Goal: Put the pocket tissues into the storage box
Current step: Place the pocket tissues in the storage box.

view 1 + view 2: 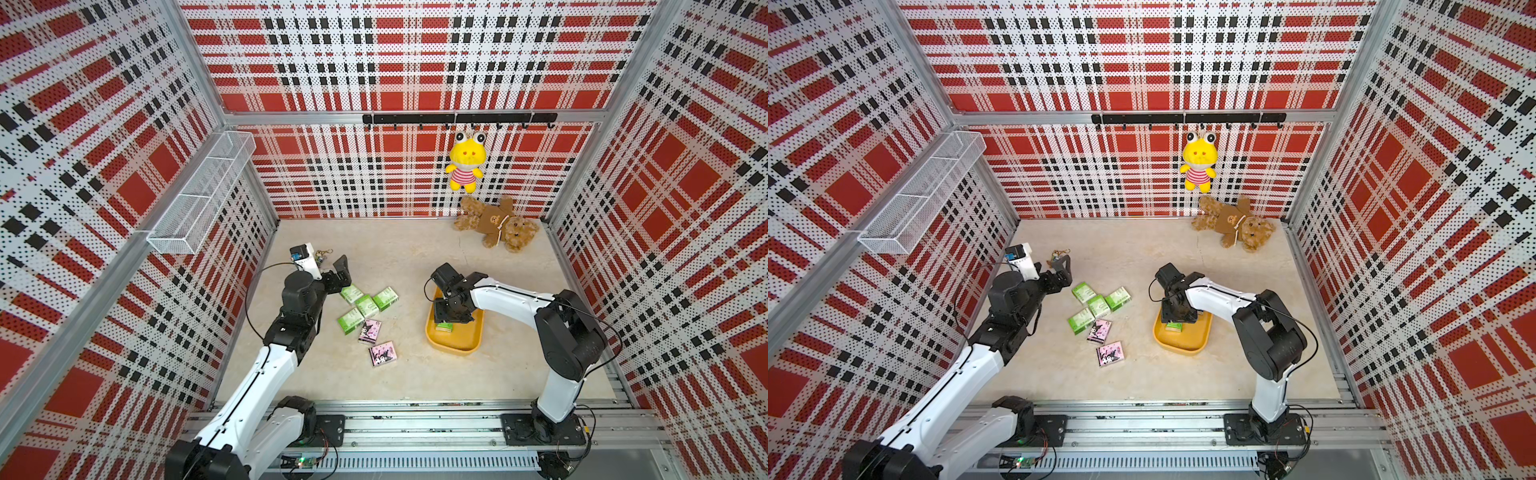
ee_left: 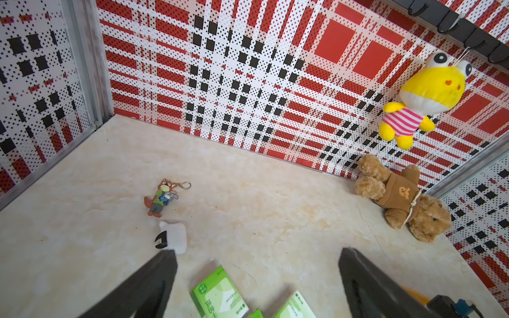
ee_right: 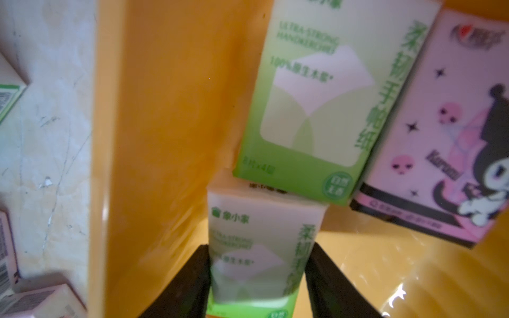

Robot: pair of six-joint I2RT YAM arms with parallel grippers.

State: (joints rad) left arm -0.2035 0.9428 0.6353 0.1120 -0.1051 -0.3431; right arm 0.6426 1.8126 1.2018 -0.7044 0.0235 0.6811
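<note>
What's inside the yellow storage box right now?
Three show in the storage box: one green packet between the right gripper's jaws, a second green packet overlapping its end, a pink packet alongside. The right arm hides most of it from above.

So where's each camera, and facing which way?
Both top views: overhead, looking down on the table; left arm and right arm show.
Left wrist: on its arm, facing the back wall; open left gripper shows.
Right wrist: on its arm, over the storage box; right gripper flanks a green packet.
Shared: teddy bear and storage box appear in top views.
</note>
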